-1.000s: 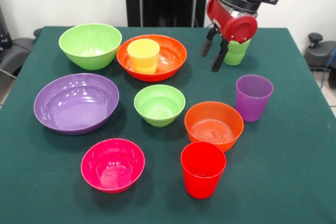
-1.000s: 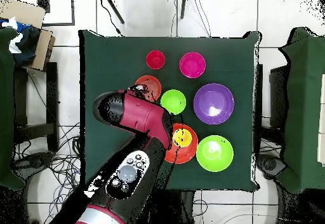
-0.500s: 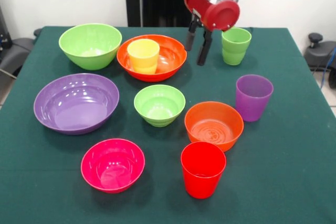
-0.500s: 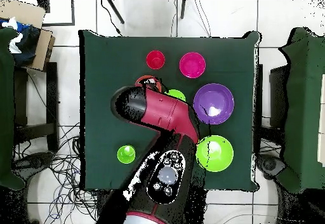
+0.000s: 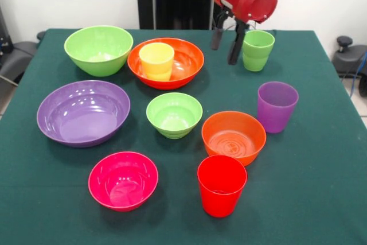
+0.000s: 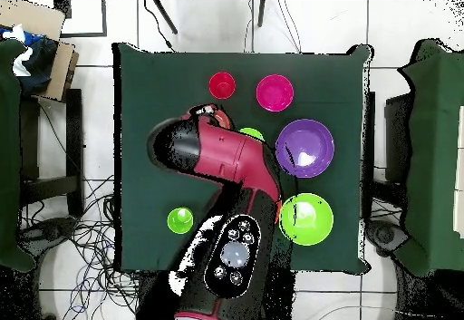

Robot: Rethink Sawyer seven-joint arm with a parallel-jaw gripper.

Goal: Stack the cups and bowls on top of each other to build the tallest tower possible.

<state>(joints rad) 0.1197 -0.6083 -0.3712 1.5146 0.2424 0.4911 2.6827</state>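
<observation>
My gripper (image 5: 224,55) hangs open and empty above the table's far side, just left of the light green cup (image 5: 258,50) and right of the large orange bowl (image 5: 183,64), which holds the yellow cup (image 5: 156,60). The large lime green bowl (image 5: 98,49) and large purple bowl (image 5: 84,112) stand at the left. Mid-table sit the small lime green bowl (image 5: 174,114), small orange bowl (image 5: 233,136) and purple cup (image 5: 277,106). Nearest are the magenta bowl (image 5: 123,179) and red cup (image 5: 222,185). In the overhead view my arm (image 6: 213,158) hides the gripper and the orange bowls.
Everything stands on a dark green table (image 5: 321,159). The overhead view shows the light green cup (image 6: 180,220) alone at one side, chairs beside the table and cables on the tiled floor.
The gripper swung left from in front of the light green cup, then came back right and slightly up, still moving beside the cup. It stays open and empty. No cup or bowl moved.
</observation>
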